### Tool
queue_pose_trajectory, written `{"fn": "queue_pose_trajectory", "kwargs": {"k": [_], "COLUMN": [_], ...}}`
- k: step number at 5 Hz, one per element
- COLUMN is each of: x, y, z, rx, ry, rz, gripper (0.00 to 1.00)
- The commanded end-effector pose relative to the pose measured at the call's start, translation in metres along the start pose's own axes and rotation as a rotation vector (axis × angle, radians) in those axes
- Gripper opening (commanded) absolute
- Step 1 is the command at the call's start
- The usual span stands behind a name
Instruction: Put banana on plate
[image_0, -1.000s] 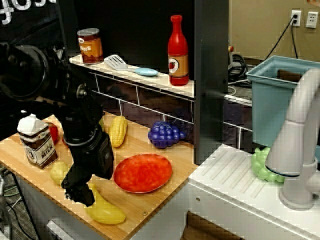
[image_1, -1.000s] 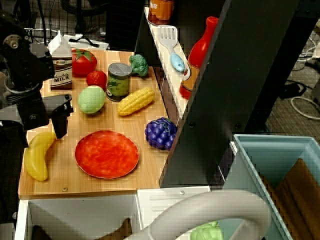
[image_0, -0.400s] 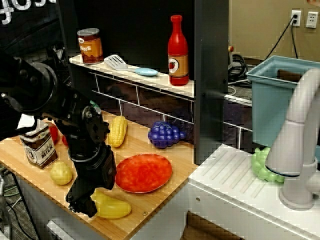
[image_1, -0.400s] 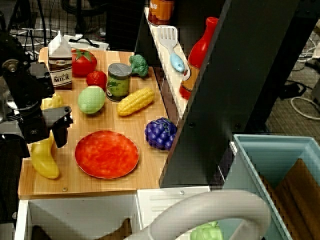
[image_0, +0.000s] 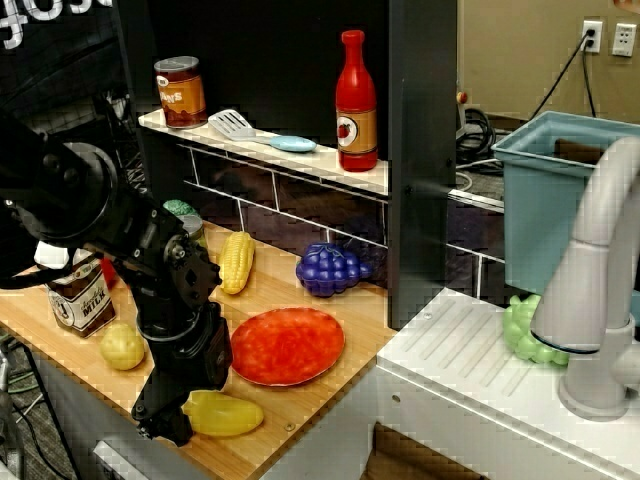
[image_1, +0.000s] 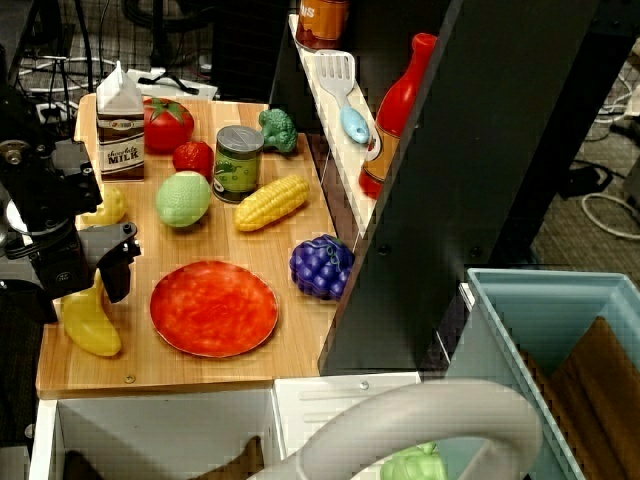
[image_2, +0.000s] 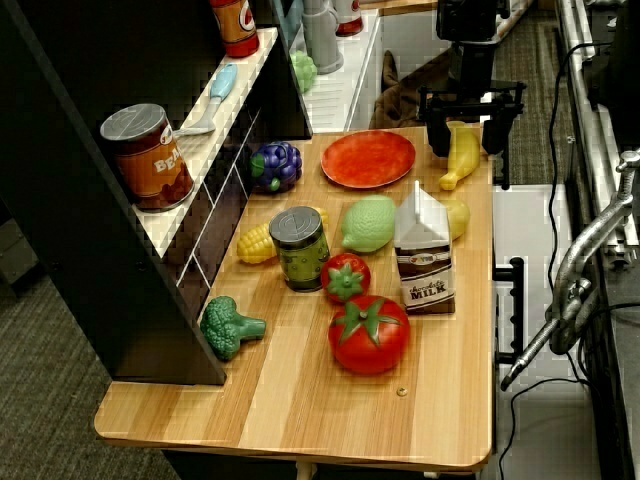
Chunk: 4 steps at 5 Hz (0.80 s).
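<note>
Here your hand (image_2: 464, 133) straddles the banana (image_2: 460, 156) near the worktop (image_2: 300, 400) edge; the arm hides whether it grips.

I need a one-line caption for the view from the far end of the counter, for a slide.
Gripper straddling the yellow banana on the wooden counter, beside the empty red-orange plate.
</note>
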<state>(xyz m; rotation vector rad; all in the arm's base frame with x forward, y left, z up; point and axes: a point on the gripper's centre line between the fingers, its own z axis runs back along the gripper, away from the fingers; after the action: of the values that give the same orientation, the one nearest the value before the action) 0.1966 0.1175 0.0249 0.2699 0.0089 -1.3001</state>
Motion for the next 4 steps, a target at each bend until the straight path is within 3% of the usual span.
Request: {"fn": "queue_pose_trajectory", "kwargs": {"k": [1, 2, 4], "x": [-0.008, -0.010, -0.017], "y": [0.000, 0.003, 0.016], "z": [0.006, 0.012, 0.043], "rx": [0.023, 0.015, -0.026], "ry": [0.001, -0.005, -0.047], "rz": [0.018, 0.019, 0.044], "gripper": [0.00, 0.00, 0.00]}}
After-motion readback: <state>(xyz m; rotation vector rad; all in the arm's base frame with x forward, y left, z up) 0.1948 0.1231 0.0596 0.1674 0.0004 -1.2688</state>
